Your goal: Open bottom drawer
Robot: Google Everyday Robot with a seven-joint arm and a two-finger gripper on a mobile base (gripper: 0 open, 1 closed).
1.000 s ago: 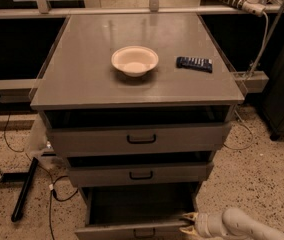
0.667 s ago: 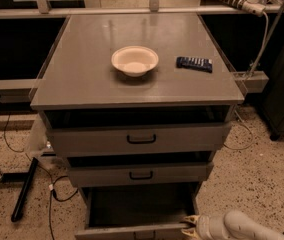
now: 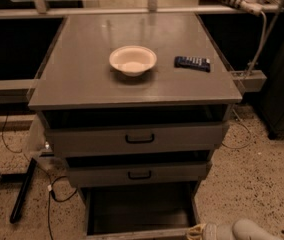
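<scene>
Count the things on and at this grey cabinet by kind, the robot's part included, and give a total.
Drawers: 3, the top drawer, middle drawer and bottom drawer, which is pulled out
White bowl: 1
Dark blue flat object: 1, right of the bowl
Pincer: 1, at the bottom drawer's front right corner
Total: 6

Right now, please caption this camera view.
Gripper at the front corner of the open bottom drawer; bowl and dark device on cabinet top.

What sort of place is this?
Probably a lab or workshop, not a home: a plain grey cabinet stands on a speckled floor with loose cables, and a power strip lies behind it. The robot's hand sits low right, at the front corner of the open bottom drawer.
</scene>
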